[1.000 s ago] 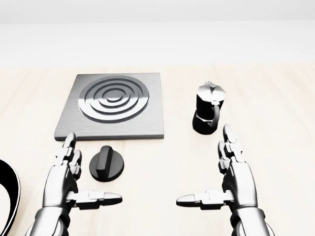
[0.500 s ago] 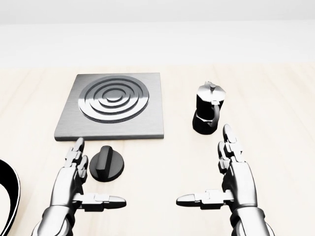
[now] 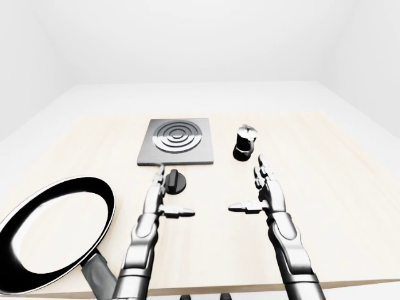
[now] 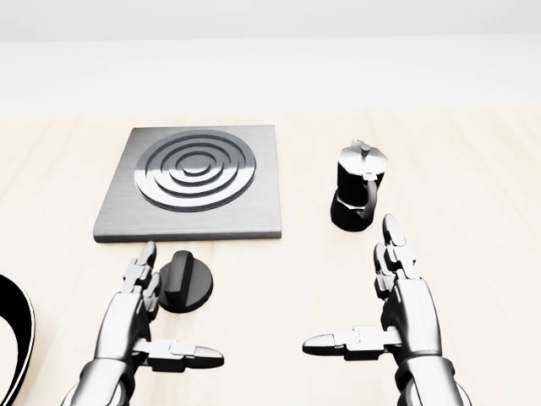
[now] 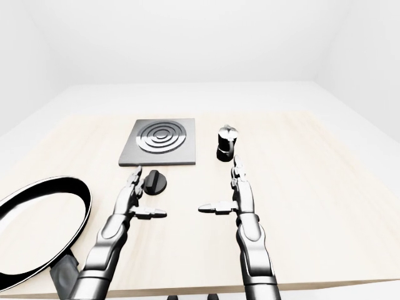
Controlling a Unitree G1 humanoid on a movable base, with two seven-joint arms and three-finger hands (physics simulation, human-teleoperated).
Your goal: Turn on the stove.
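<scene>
A grey square stove plate (image 4: 191, 183) with ring burner lies on the wooden table (image 4: 473, 169), upper left of centre in the head view. Its black round knob (image 4: 186, 282) with a raised bar sits just below the plate. My left hand (image 4: 165, 317) is open, its fingers (image 4: 140, 279) standing just left of the knob, thumb stretched right below it. My right hand (image 4: 359, 304) is open and empty at the lower right, below a black moka pot (image 4: 357, 195).
A large black frying pan (image 3: 53, 231) lies at the table's lower left in the left-eye view, its handle pointing toward the near edge. The moka pot stands right of the stove plate. White floor and walls surround the table.
My left hand has moved right, from left of the knob to close beside it. The right hand, knob and pot have not moved.
</scene>
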